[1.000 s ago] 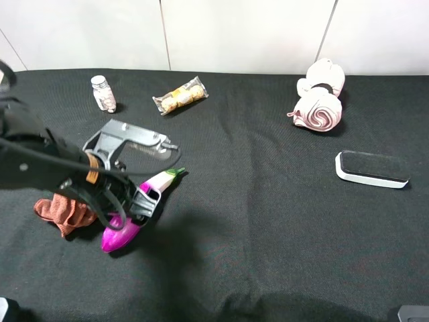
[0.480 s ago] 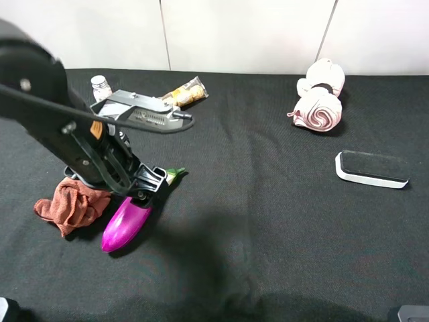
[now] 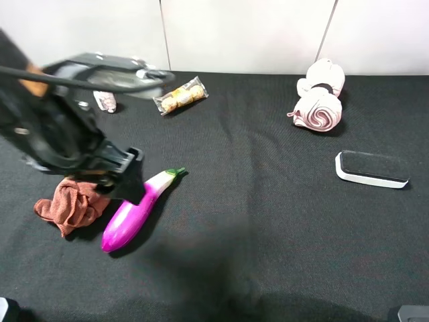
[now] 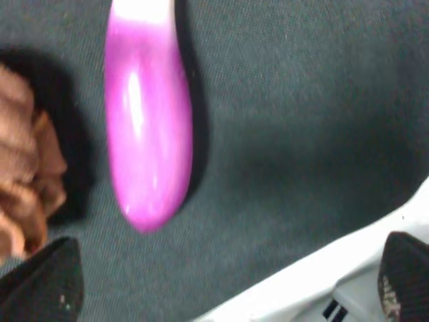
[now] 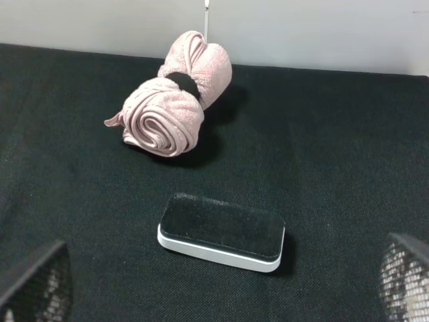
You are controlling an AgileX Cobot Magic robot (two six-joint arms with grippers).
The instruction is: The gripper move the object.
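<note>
**Op 1:** Looking at the high camera, I have the left gripper raised off the black tablecloth, up beside the stem half of the purple eggplant. Where do you make the eggplant?

**Op 2:** I see it flat on the cloth, left of centre, green stem toward the middle of the table, round end toward the near edge. The crumpled rust-brown rag sits just beside it on the outer left. I can't tell whether the two touch.

**Op 1:** On my left wrist feed the eggplant lies below the camera, apart from the two dark fingertips at the frame's corners. The fingers stand wide apart with nothing between them but cloth. I'm holding nothing on that side.

**Op 2:** Agreed, it hangs above the eggplant with no contact. And your right side?

**Op 1:** My right wrist feed shows both fingertips spread to the edges of the picture, nothing in the grip. Ahead of them is the black-topped white eraser block, and beyond that the rolled pink towel.

**Op 2:** On the high view I put those at the right: eraser block near the edge, towel farther back. The small white bottle and snack packet sit at the back left, well apart from the eggplant.
</note>
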